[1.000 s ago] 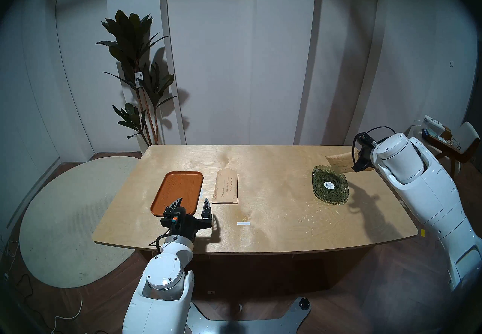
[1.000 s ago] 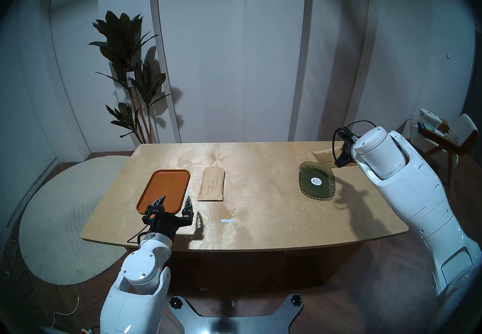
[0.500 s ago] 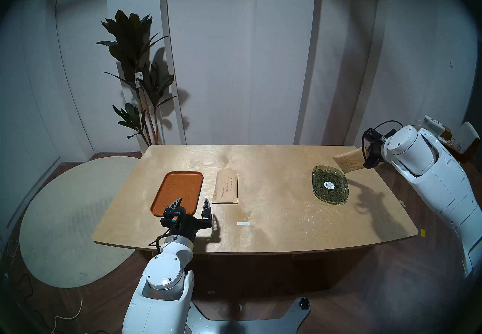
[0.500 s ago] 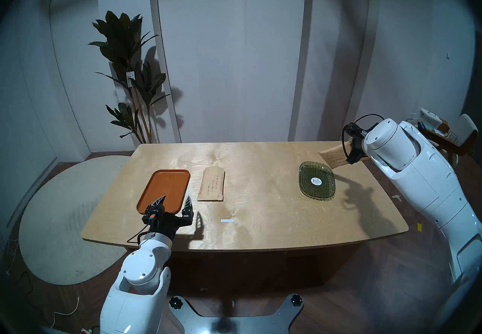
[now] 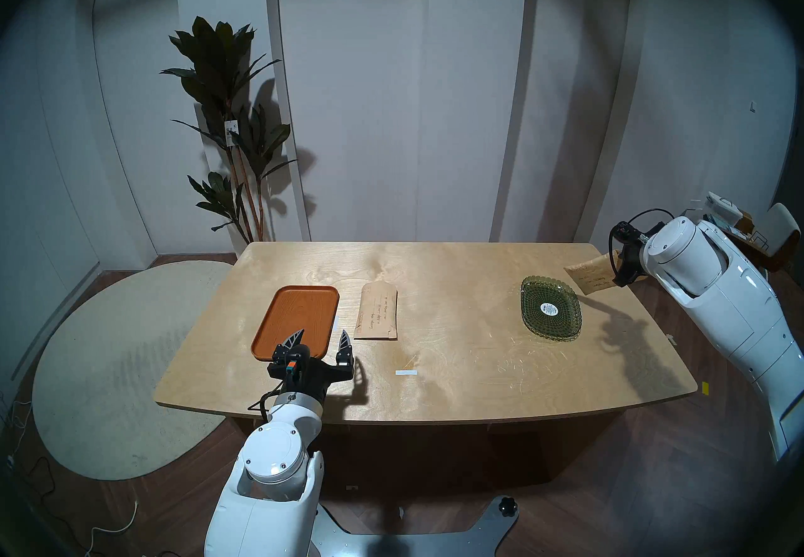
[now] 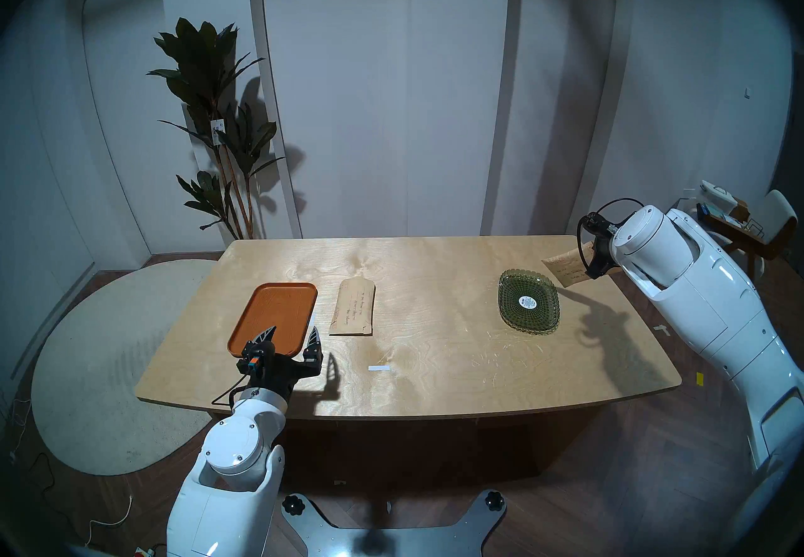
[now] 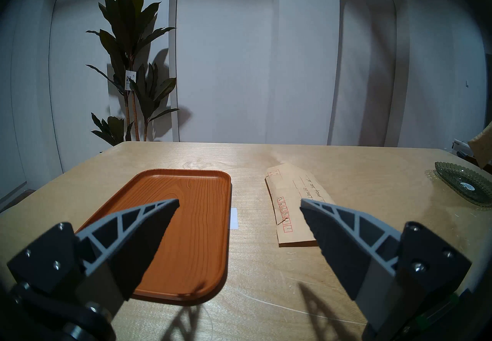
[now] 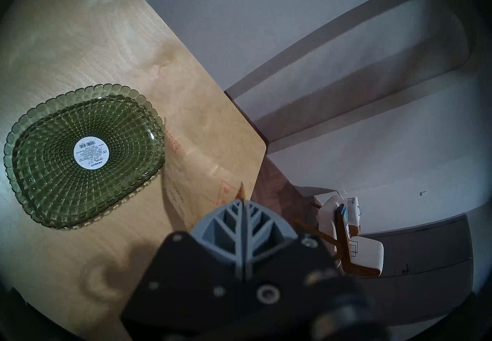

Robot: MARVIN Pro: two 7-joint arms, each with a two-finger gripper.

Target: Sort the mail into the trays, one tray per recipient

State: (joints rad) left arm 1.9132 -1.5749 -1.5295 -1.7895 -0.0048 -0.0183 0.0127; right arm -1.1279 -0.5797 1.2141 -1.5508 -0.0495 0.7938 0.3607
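Tan envelope point(image 5: 592, 276): pinched tight in right gripper point(image 8: 242, 200), up in air, moved further R past green dish point(image 5: 551, 309).
Meaning: not dropped in yet.
Other envelope point(image 5: 377, 311): on table beside orange tray point(image 5: 297, 320).
Left gripper point(image 5: 320, 338): wide open, empty.

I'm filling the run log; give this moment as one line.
right gripper: shut on held envelope, beside green dish | left gripper: open, idle | second envelope: on table
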